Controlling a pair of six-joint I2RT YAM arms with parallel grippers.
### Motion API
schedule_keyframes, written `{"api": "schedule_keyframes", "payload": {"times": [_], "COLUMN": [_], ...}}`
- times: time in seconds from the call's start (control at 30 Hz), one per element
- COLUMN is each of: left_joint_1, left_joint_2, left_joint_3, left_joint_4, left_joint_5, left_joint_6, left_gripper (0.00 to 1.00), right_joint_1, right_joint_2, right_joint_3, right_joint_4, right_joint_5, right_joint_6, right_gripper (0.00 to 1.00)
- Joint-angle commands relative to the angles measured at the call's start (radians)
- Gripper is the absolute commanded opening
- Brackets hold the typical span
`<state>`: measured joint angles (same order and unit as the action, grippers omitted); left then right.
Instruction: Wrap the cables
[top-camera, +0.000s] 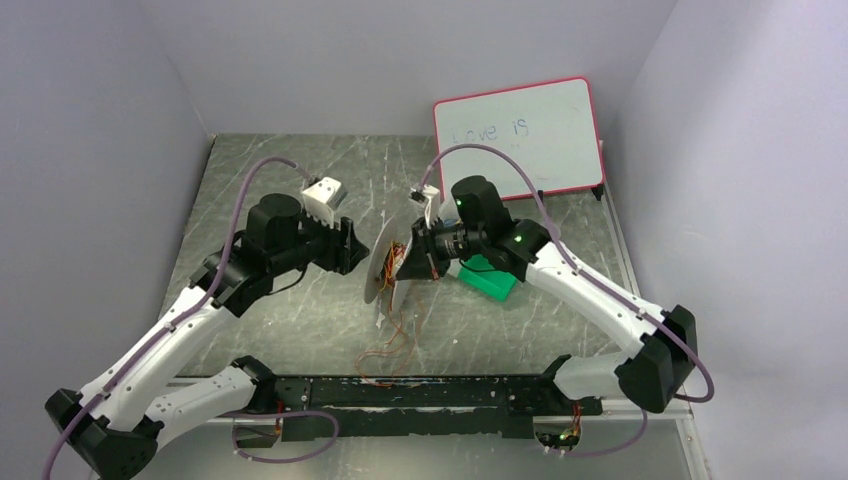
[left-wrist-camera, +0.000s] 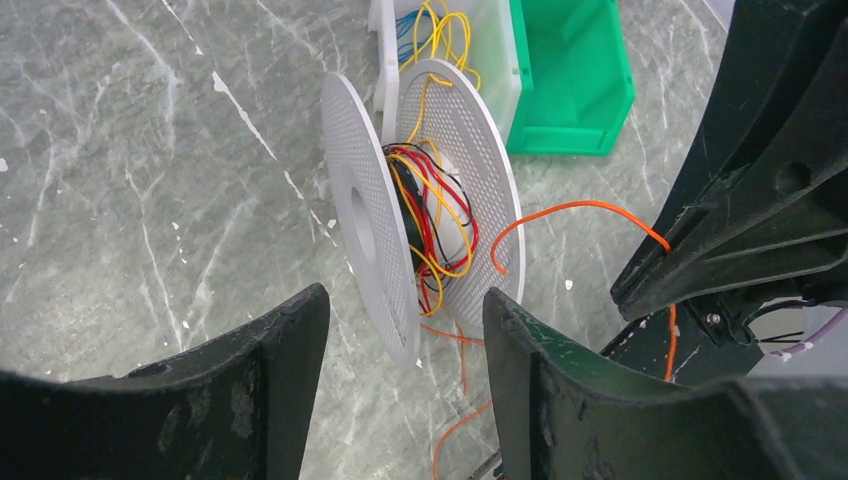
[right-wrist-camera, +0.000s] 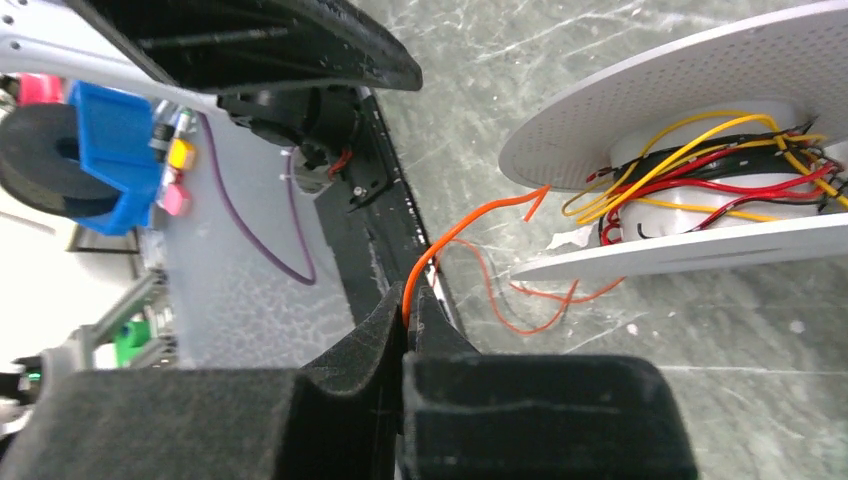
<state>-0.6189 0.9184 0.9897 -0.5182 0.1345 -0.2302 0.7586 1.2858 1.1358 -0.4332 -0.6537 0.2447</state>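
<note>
Overhead view: both arms reach inward from their bases and meet at mid-table, forearms raised, wrists levelled toward each other on either side of the white spool (left-wrist-camera: 365, 215), which stands on edge on the grey marbled table (left-wrist-camera: 150, 150). The left gripper (left-wrist-camera: 405, 300) points at the spool's outer flange, and its jaws stand wide apart with the flange's lower rim showing in the gap. Whether either finger touches the rim cannot be told. The right gripper (right-wrist-camera: 408, 300) has its jaws pressed together on the orange-red cable (left-wrist-camera: 580, 205), which rises from the pinch in an arc and runs to the spool's rim. More of the cable lies in loose loops on the table below the spool, toward the arms' base rail. Yellow, red and black wires are wound on the spool's core. Behind the spool are a green bin (left-wrist-camera: 570, 80) and a white bin (left-wrist-camera: 495, 50) holding yellow and blue loops, both cut off by the top edge of the left wrist view. In the overhead view the right gripper hides most of the spool's far flange. The whiteboard (top-camera: 520, 135) leaning at the back bears faint writing that reads "Love is". In the right wrist view the blue and black objects beyond the table edge are too blurred to identify.
</note>
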Motion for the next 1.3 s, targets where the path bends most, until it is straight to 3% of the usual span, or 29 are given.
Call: {"api": "schedule_keyframes", "payload": {"times": [0.0,0.27,0.8,1.27], "left_joint_1": [-0.001,0.0,-0.023,-0.056], "left_joint_2": [0.031,0.082,0.148,0.201], "left_joint_3": [0.009,0.011,-0.009,-0.046], "left_joint_4": [0.062,0.096,0.132,0.135], "left_joint_5": [0.016,0.044,0.036,-0.003], "left_joint_6": [0.038,0.064,0.032,0.022], "left_gripper": [0.63,0.63,0.62,0.59], "right_joint_1": [-0.036,-0.081,-0.11,-0.11], "right_joint_2": [0.057,0.195,0.271,0.288], "right_joint_3": [0.068,0.16,0.116,0.078], "right_joint_4": [-0.015,-0.1,0.11,0.194], "right_joint_5": [-0.087,-0.132,-0.274,-0.303], "right_joint_6": [0.131,0.271,0.537,0.613], "right_gripper": [0.0,0.0,0.0,0.0]}}
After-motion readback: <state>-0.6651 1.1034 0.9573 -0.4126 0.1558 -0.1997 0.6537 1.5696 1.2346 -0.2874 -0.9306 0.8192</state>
